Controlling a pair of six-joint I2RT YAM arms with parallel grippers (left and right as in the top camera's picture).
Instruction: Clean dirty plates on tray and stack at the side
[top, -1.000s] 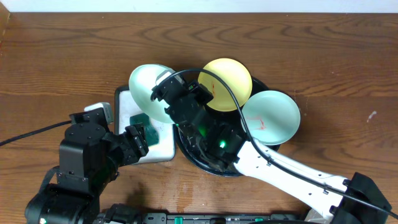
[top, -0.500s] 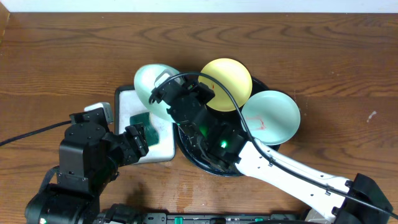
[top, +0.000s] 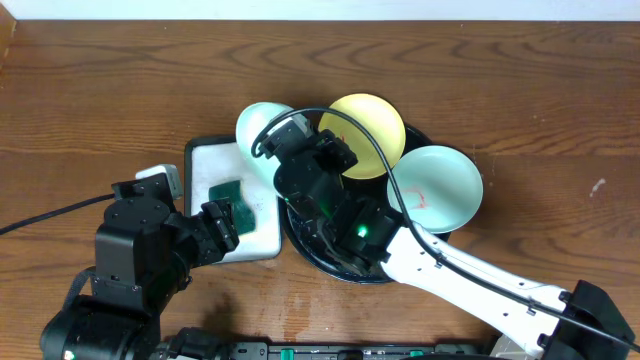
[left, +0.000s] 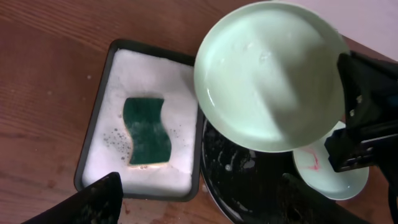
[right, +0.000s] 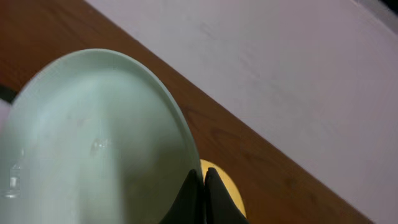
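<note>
Dark brown wood-grain tabletop (top: 100, 80) fills the overhead view, with a pale wall (right: 298, 74) along its far edge. You have bare wood beyond the black tray (left: 249, 186), to its right, and further to its left past the white tray.

The black tray sits near the middle of the table, its surface wet. The white tray (left: 143, 193), black-rimmed and filled with foam, lies just beside the black tray's left rim.

Locate the three plates as follows:
- The held mint plate (top: 258, 125) is raised and tilted above the black tray's far-left rim, overlapping the white tray's far corner.
- The yellow plate (top: 372, 130) rests on the black tray's far rim.
- The second mint plate (top: 440, 185) rests on the black tray's right rim, overhanging it, with a red smear on its face.

The green sponge (left: 146, 130) lies flat in the foam, left of the black tray.

The right gripper (right: 200, 186) is clamped on the edge of the held mint plate, jaws nearly together. The left gripper (left: 200, 186) hangs near the black tray's left rim, above the white tray, jaws spread wide, empty and touching nothing.
</note>
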